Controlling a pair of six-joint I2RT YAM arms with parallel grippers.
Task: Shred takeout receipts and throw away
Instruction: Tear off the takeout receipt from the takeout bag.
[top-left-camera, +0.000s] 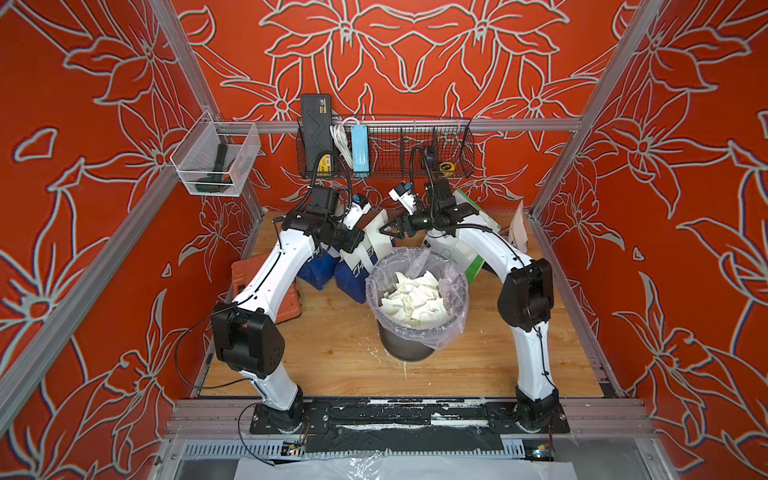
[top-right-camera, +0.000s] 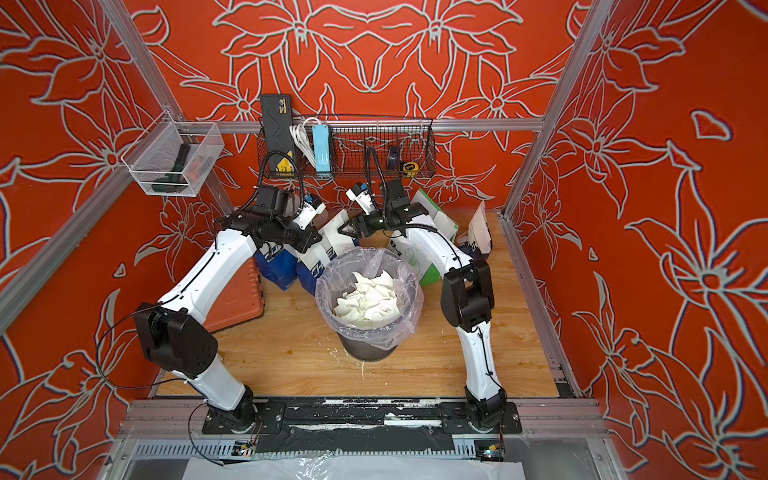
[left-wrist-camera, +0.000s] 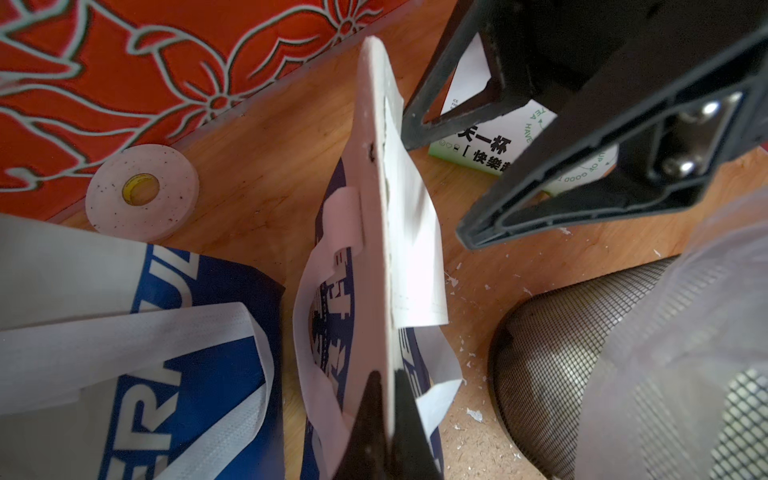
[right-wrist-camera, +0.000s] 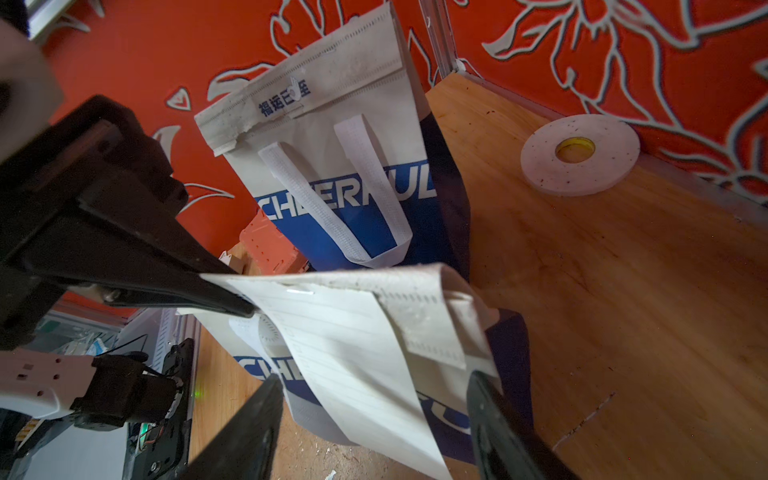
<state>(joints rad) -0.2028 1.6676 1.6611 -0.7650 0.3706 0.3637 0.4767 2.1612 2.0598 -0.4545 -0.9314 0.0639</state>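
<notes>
White-and-black left arm (top-left-camera: 266, 270) arched forward from its base, left gripper (right-wrist-camera: 249, 309) with jaws pinched shut, seemingly on the top flap of a white-and-blue paper bag (right-wrist-camera: 374, 279), white-and-black right arm (top-left-camera: 490, 249) mirroring it, right gripper (right-wrist-camera: 374, 386) facing the left one, jaws parted.

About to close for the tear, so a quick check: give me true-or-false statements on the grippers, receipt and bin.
The left gripper is shut on the white-and-blue paper bag's top edge. True.
The right gripper is clamped on the thin white paper receipt. False: its jaws stand open astride it.
The grey mesh bin with clear liner is empty. False: torn white scraps lie inside.
The receipt hangs from that bag's top. True.
</notes>
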